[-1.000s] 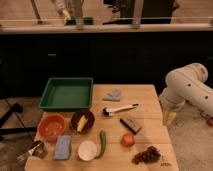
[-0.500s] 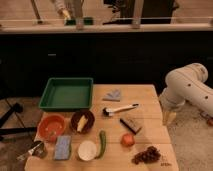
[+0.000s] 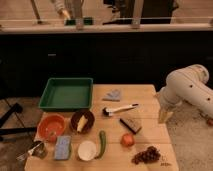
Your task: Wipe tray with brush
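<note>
The green tray (image 3: 66, 93) sits at the table's back left, with nothing in it. The brush (image 3: 120, 108), white handle with a dark head at its left end, lies on the wooden table to the right of the tray. My gripper (image 3: 164, 116) hangs at the table's right edge, to the right of the brush and apart from it. It holds nothing that I can see.
A folded grey cloth (image 3: 113, 94) lies behind the brush. A brown-black block (image 3: 130, 125), a tomato (image 3: 127, 140) and grapes (image 3: 147, 155) lie in front. An orange bowl (image 3: 51, 127), a dark bowl (image 3: 82, 121), a blue sponge (image 3: 63, 147), a white cup (image 3: 86, 149) and a green vegetable (image 3: 102, 144) stand front left.
</note>
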`<state>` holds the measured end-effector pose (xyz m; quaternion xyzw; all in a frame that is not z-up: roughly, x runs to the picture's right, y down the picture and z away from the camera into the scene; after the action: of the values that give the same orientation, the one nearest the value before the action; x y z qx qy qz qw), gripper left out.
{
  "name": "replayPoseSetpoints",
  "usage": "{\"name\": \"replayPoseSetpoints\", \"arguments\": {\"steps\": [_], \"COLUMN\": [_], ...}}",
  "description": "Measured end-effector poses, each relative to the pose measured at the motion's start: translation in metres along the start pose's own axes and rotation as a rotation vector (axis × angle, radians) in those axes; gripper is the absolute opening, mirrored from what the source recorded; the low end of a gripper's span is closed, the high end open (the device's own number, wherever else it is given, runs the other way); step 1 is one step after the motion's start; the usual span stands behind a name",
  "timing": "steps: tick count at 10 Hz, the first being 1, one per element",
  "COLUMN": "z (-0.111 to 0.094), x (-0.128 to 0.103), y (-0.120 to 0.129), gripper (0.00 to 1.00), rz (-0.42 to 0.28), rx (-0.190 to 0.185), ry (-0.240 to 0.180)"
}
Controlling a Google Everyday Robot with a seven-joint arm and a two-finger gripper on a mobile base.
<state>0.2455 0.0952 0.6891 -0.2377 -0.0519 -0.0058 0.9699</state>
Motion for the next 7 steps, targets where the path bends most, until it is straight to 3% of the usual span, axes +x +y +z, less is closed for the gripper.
{"name": "replayPoseSetpoints", "arguments": {"steps": [4, 7], "z": [0.021, 0.029], "x": [-0.069, -0.080], "y": [-0.029, -0.037], "gripper": [0.80, 0.80], "rz": [-0.164, -0.200], "rx": [0.070, 0.078], "ry": [-0.142, -0.165]}}
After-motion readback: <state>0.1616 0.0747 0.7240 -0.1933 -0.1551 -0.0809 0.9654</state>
